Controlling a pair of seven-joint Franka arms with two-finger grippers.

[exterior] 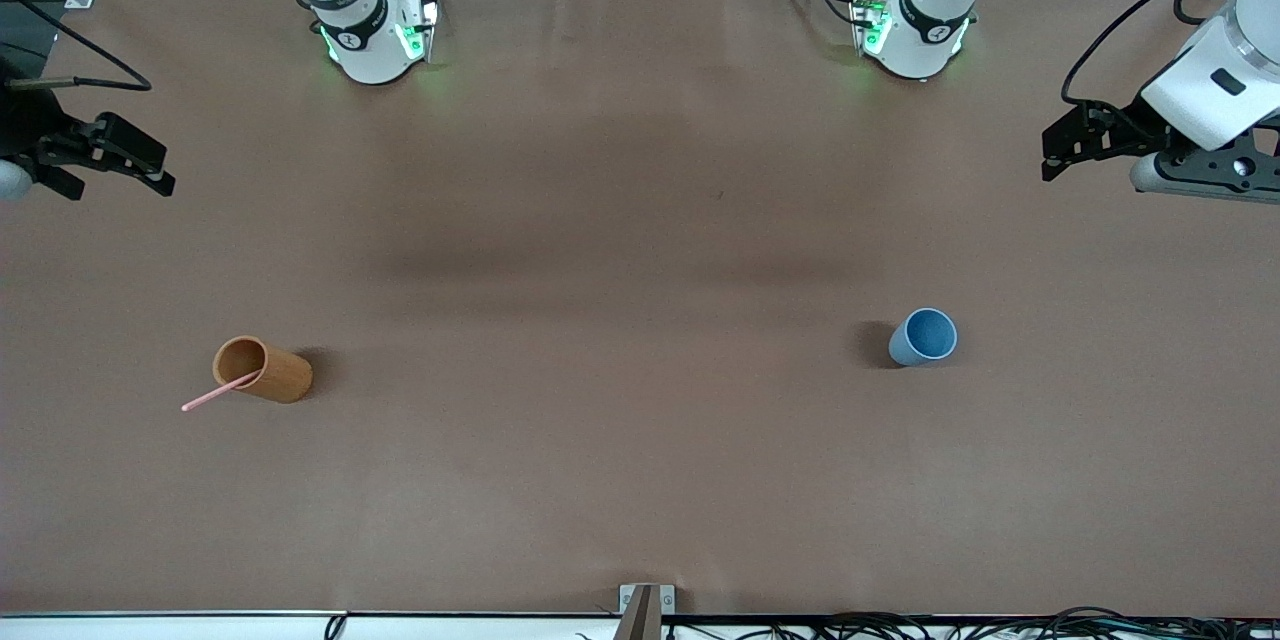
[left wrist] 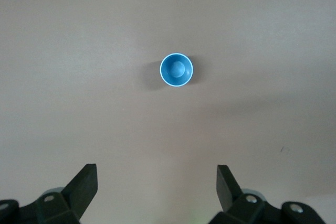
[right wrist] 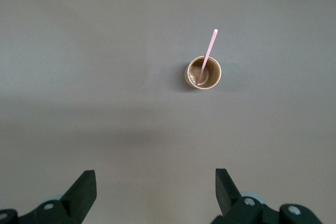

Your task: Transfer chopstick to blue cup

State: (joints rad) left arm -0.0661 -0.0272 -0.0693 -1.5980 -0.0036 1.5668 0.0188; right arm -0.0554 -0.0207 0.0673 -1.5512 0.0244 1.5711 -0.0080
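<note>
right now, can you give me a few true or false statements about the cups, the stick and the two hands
1. The thin pale-pink chopstick stands in the tall orange-brown cylindrical cup. True.
2. The small round blue-grey cup holds the chopstick. False: it is empty.
3. Both hands are open and hold nothing. True: the left hand and the right hand both have their jaws spread.
4. The blue-grey cup lies tipped on its side. False: it stands upright.
5. The orange-brown cup stands toward the left arm's end of the table. False: it stands toward the right arm's end.
</note>
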